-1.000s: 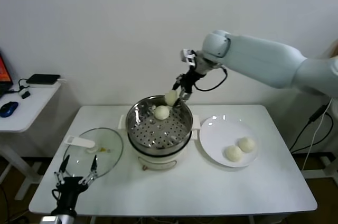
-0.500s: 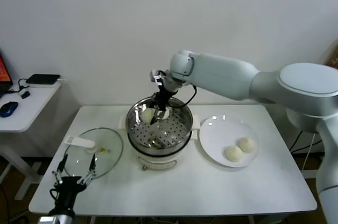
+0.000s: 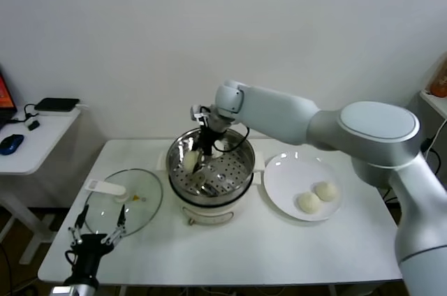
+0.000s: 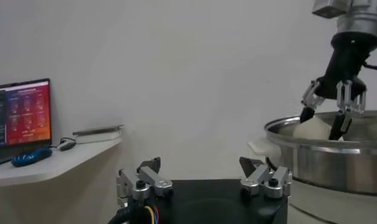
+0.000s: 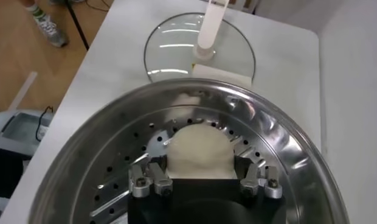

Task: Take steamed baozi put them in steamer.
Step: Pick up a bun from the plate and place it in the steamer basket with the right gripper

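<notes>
We are seeing the right gripper [image 4: 325, 115] gripping a baozi [image 4: 311, 129] inside the steamer [image 4: 334, 159]; the left gripper [image 4: 204, 181], near the steamer, is gaping empty.

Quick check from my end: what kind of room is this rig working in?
Probably a lab or office corner set up as a test kitchen, not a real one. A plain white table against a bare wall carries the steamer, a glass lid and a plate; a side desk holds a mouse.
</notes>
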{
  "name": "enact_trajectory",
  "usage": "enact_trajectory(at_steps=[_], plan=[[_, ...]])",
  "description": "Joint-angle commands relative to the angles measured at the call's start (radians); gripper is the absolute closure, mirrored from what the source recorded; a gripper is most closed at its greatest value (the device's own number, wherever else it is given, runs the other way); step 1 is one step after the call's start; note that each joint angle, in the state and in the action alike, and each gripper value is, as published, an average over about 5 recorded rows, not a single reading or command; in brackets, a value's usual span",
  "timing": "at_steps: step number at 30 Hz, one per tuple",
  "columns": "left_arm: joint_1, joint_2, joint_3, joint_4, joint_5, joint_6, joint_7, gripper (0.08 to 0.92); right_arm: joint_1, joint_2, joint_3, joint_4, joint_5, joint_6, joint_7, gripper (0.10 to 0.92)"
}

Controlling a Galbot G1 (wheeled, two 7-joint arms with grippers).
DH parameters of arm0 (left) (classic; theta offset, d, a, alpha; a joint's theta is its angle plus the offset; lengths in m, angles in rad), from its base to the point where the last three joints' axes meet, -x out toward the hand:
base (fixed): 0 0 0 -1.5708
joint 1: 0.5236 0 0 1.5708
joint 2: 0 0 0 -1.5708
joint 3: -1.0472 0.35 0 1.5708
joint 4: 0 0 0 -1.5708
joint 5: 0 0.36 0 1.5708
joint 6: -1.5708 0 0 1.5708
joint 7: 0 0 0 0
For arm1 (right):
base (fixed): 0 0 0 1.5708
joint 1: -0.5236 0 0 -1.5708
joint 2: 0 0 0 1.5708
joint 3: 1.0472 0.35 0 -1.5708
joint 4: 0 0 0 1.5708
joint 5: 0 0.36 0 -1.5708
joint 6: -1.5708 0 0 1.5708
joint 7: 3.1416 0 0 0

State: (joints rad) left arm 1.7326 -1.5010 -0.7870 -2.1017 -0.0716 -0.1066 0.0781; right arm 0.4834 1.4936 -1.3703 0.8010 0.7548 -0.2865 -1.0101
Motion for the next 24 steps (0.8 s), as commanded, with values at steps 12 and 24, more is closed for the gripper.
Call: enact_trajectory(at_steps=[12, 24], plan=[[0.001, 0.001, -0.002, 0.008, -0.001, -0.004, -0.001, 0.177, -0.055, 0.034, 0.035, -0.067, -0.058, 0.008, 0.007, 0.321], [0.001, -0.002, -0.003, 0.004, 0.0, -0.003, -0.001, 0.177, -0.012, -0.023, 0.025, 0.005, -0.039, 0.007, -0.006, 0.204]])
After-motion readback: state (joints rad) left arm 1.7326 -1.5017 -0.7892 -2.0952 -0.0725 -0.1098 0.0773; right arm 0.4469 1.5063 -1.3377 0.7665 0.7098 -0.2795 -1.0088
